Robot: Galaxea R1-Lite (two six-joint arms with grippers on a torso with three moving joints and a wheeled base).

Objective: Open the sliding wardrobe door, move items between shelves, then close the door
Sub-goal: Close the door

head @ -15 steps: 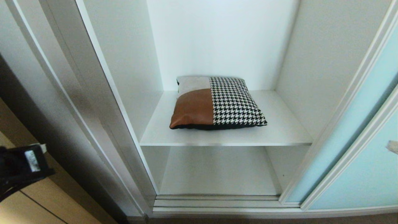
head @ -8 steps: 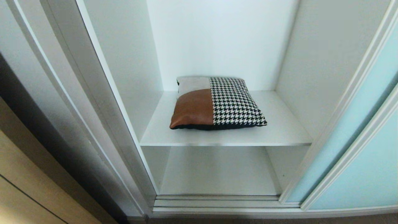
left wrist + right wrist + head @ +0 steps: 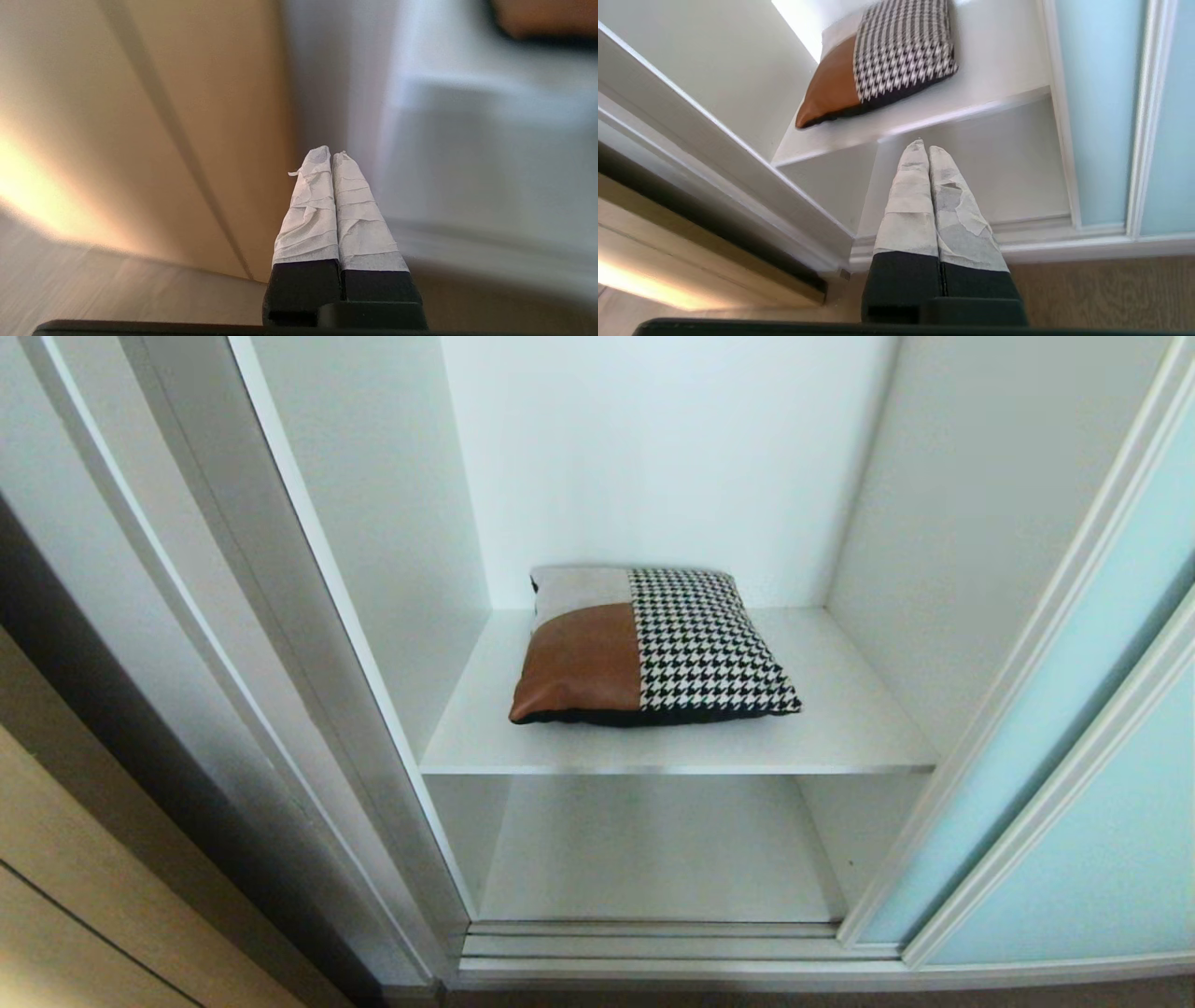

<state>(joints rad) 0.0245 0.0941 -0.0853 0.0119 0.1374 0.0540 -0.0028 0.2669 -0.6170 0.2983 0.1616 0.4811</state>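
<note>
One step appears done: the sliding wardrobe door (image 3: 1074,756) stands open beside the cushion (image 3: 653,649), which lies on the upper shelf (image 3: 840,728) unmoved; both tools, left tool (image 3: 331,161) and right tool (image 3: 925,151), are closed, empty.

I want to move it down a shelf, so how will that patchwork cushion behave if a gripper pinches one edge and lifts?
The cushion looks plump and soft, so it would probably sag from a pinched edge. It likely weighs little for its bulk. The rust-brown patch looks smooth and may slip more than the woven houndstooth.
</note>
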